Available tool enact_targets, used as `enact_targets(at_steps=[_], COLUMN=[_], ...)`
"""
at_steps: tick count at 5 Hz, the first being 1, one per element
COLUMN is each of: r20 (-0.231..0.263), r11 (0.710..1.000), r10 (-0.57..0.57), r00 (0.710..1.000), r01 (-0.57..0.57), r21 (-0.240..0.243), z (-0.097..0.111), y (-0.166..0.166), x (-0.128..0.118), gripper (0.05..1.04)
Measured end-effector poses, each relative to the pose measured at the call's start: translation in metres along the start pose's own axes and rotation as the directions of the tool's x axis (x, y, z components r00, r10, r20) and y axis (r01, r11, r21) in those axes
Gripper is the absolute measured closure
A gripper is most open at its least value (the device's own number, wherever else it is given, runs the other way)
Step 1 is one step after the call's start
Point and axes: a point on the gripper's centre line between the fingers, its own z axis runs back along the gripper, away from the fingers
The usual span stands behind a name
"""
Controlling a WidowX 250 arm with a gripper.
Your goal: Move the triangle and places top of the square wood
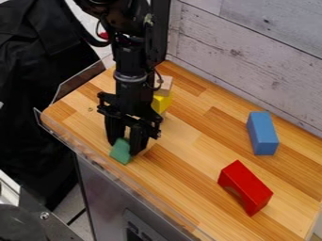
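A black robot arm (132, 61) comes in from the upper left of the frame, with its pincer (124, 147) low at the centre left, right at a small green block (119, 153). I take this block for the triangle I have to move, though part of it is hidden from me and I cannot confirm its shape. It is near the front edge of the wooden desk (201, 146). I cannot tell from this angle whether the pincer has closed on it

Above and slightly right of it in the frame, partly behind the arm, is a pale wood block (165, 85), which I judge to be the square wood. A yellow block (162, 101) shows just below it in the picture; I cannot tell whether the two touch. At the right of the frame lies a blue block (262, 133), and at the lower right a red block (245, 188) with a curved notch

The green block looks stiff, light and hard to harm, probably painted wood, so a firm squeeze should do no damage. Its smooth surface could slip, and sloping sides would let it squirt out or twist. I would take it low, across its two most upright, parallel faces, with its base level, then lift it straight up and lower it flat onto the square wood, letting go gently
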Motion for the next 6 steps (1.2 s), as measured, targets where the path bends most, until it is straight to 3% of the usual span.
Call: enact_targets(at_steps=[2,3,4,5,6], r20=[0.138,0.106,0.099,0.117,0.091], r11=[0.999,0.998,1.000,1.000,1.000], r10=[-0.013,0.012,0.011,0.004,0.009], r00=[0.990,0.994,0.995,0.993,0.996], r01=[0.005,-0.017,-0.014,-0.004,-0.007], r21=[0.053,0.054,0.023,0.002,-0.024], z=[0.066,0.093,0.112,0.120,0.115], y=[-0.005,-0.014,-0.023,-0.025,-0.026], x=[-0.009,0.002,0.022,0.044,0.058], gripper=[0.541,0.541,0.541,0.541,0.541])
